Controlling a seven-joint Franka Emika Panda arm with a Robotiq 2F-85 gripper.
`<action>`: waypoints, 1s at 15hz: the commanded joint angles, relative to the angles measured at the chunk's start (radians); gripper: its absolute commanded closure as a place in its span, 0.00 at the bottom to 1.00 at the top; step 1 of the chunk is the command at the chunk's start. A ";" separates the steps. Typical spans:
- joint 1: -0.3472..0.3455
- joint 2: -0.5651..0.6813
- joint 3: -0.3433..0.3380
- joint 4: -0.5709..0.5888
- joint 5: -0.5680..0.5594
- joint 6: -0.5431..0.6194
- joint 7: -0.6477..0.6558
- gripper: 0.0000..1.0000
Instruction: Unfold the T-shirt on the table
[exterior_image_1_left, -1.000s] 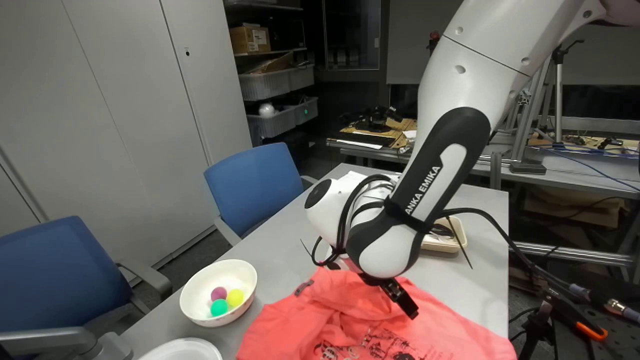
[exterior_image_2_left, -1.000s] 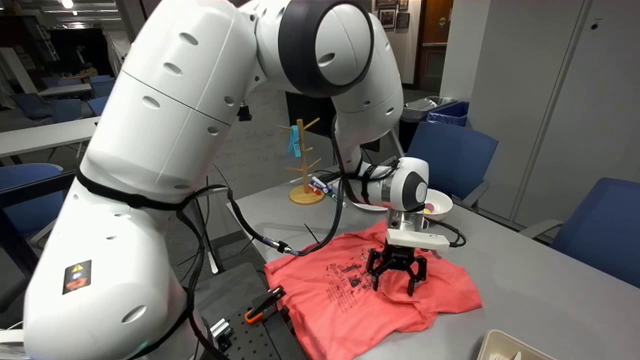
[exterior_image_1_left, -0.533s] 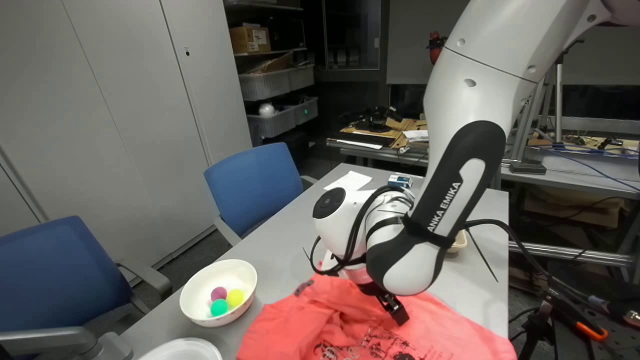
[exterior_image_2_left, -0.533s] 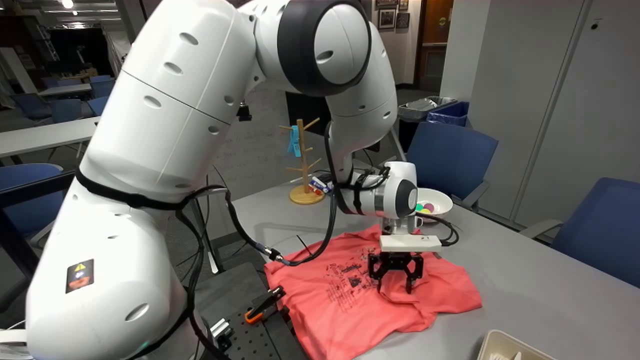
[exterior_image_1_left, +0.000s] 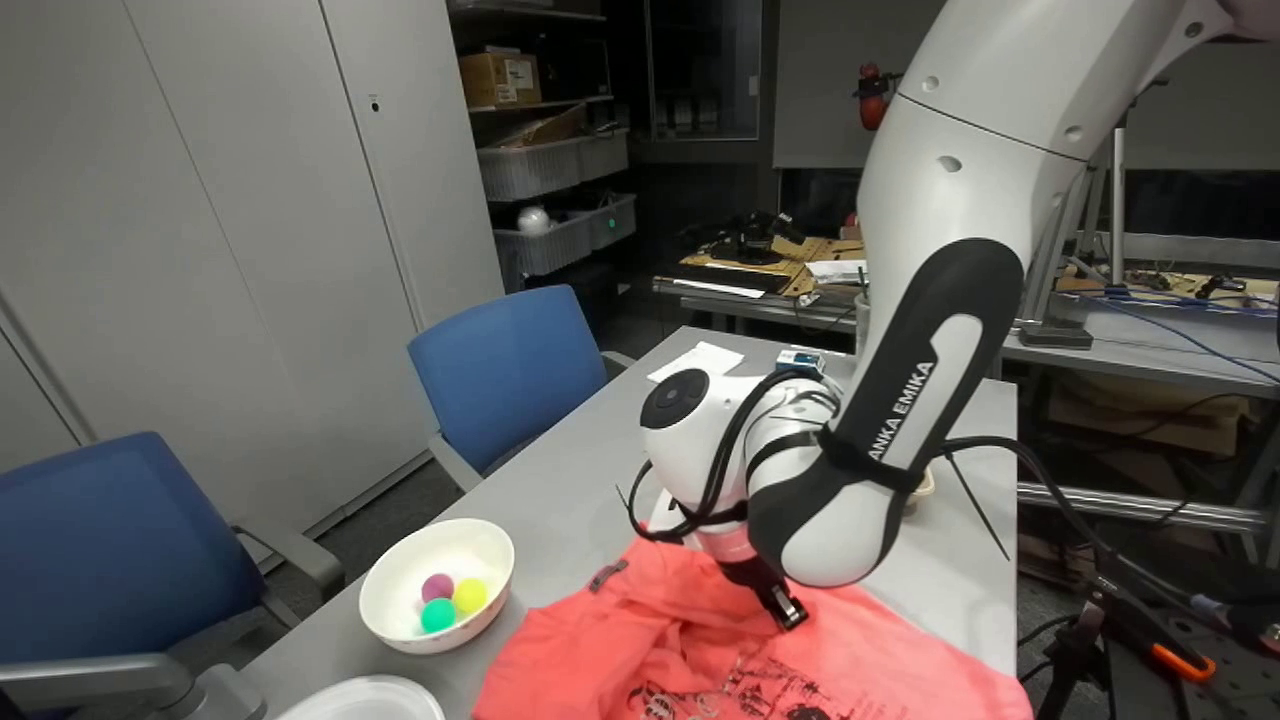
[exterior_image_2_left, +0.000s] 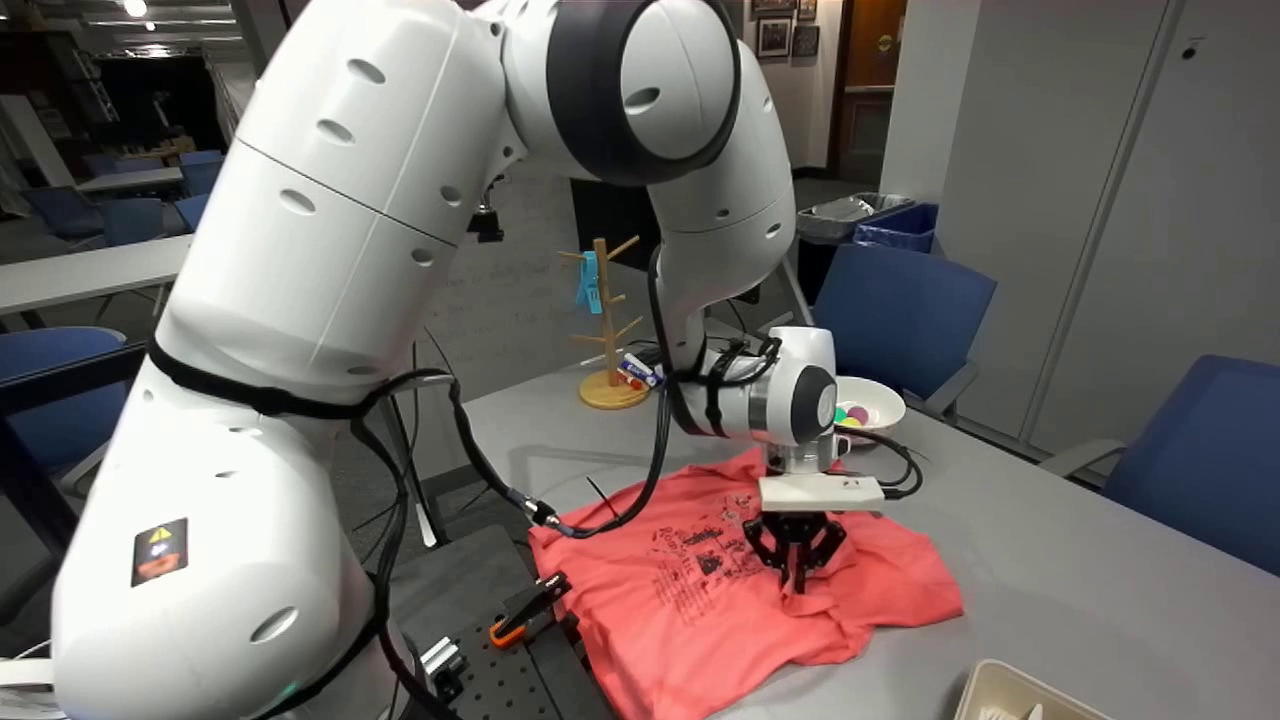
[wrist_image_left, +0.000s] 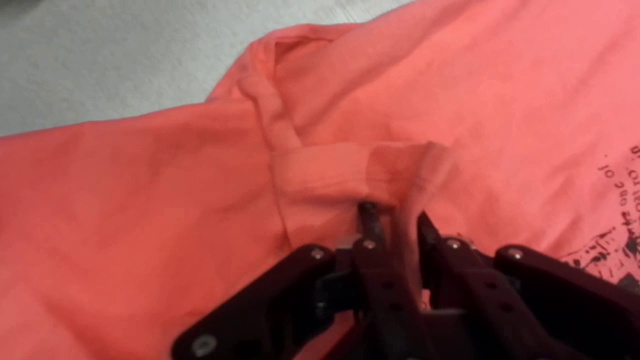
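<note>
The coral-red T-shirt (exterior_image_2_left: 690, 620) lies partly bunched on the light-grey table (exterior_image_2_left: 1080, 570), its dark lettering facing up. Creases and a folded-over part run beneath my gripper (exterior_image_2_left: 795, 582), which points down at the cloth in both exterior views. Seen from the wrist, a raised fold of the T-shirt (wrist_image_left: 175, 215) stands between the two black fingers of the gripper (wrist_image_left: 395, 211). These fingers have come close together around that fold, and in an exterior view their tips nearly meet on it. Part of the pinched cloth is hidden behind the fingers.
A white bowl (exterior_image_1_left: 400, 570) with three coloured balls stands beside the shirt, near a white plate (exterior_image_1_left: 360, 702). A beige tray (exterior_image_2_left: 968, 690) sits at the table's near side. A wooden peg stand (exterior_image_2_left: 606, 345) and markers are at the far end. Blue chairs (exterior_image_1_left: 515, 370) line one side.
The gripper's fingers have gone from wide apart to close together, with cloth between them. The arm has shifted a little and come down slightly; the T-shirt has stayed nearly the same.
</note>
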 joint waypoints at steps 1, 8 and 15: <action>0.025 -0.037 -0.018 -0.042 -0.024 0.018 0.050 1.00; 0.140 -0.147 -0.012 -0.050 -0.086 -0.103 0.153 0.99; 0.234 -0.104 0.092 0.088 -0.090 -0.325 0.093 0.99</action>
